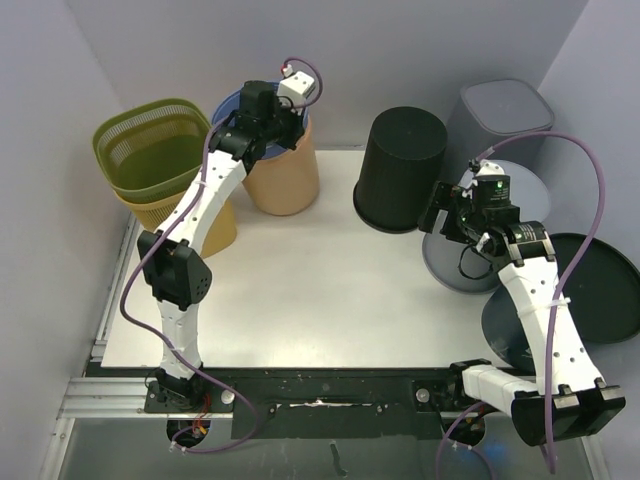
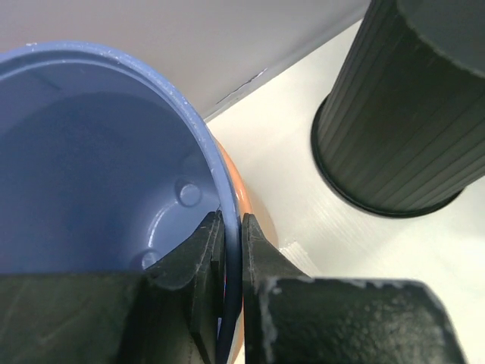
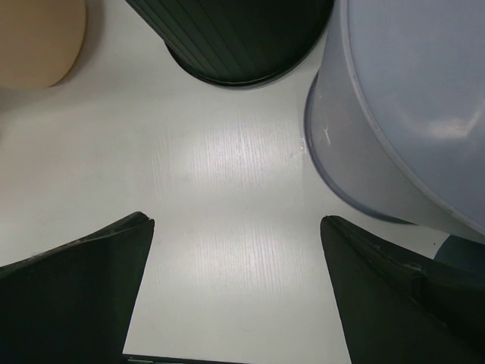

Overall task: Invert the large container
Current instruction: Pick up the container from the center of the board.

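A large blue container (image 1: 228, 103) stands upright, nested inside a tan container (image 1: 283, 175) at the back of the table. In the left wrist view I look into the blue container (image 2: 91, 152), with the tan container's orange rim (image 2: 241, 189) just outside it. My left gripper (image 2: 231, 224) is shut on the blue rim, one finger inside the wall and one outside. From above, the left gripper (image 1: 262, 118) sits over that rim. My right gripper (image 1: 447, 212) hangs open over bare table (image 3: 227, 152), holding nothing.
A black ribbed container (image 1: 402, 168) stands upside down at the middle back. Grey containers (image 1: 470, 255) and a grey bin (image 1: 505, 110) crowd the right side, with a black round container in front of them. Green and yellow baskets (image 1: 152, 150) stand at the left.
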`<action>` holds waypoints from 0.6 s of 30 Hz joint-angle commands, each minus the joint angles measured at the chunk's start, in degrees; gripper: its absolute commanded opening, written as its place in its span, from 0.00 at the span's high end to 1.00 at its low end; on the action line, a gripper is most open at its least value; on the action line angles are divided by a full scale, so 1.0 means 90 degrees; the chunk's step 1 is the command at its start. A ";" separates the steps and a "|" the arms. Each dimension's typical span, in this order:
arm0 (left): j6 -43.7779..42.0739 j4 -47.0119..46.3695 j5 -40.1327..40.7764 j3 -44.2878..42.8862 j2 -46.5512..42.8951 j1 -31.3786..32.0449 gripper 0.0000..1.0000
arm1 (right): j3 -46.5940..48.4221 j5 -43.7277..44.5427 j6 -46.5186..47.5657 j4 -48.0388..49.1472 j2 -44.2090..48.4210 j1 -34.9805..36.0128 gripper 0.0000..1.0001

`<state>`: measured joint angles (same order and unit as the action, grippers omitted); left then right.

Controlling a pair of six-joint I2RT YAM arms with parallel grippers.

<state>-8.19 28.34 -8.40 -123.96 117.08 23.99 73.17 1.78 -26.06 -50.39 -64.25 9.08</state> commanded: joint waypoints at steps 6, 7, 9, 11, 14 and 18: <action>0.0532 0.0251 -0.0247 -0.1392 -0.0956 0.0580 1.00 | 0.0230 -0.0715 -0.0482 0.0857 0.0047 0.0436 0.02; 0.0522 0.0401 -0.0200 -0.1388 -0.1038 0.0737 1.00 | 0.0238 -0.0846 -0.0591 0.1051 0.0024 0.0509 0.02; 0.0464 0.0649 -0.0005 -0.1199 -0.1223 0.1124 1.00 | 0.0195 -0.1094 -0.0784 0.1576 0.0007 0.0703 0.02; 0.0459 0.0616 0.0422 -0.0740 -0.1475 0.1543 1.00 | 0.0180 -0.1228 -0.1035 0.2062 -0.0057 0.0840 0.02; 0.0446 0.0304 0.0992 0.0211 -0.1947 0.2063 1.00 | 0.0232 -0.1596 -0.1323 0.2656 -0.0229 0.0901 0.02; 0.0733 -0.0270 0.0993 0.1130 -0.2496 0.2272 1.00 | 0.0280 -0.2025 -0.1711 0.3213 -0.0565 0.1015 0.01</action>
<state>-2.09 38.30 -3.25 -117.25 102.67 44.49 73.47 -11.03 -36.84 -31.94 -66.92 17.19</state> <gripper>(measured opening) 0.057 0.992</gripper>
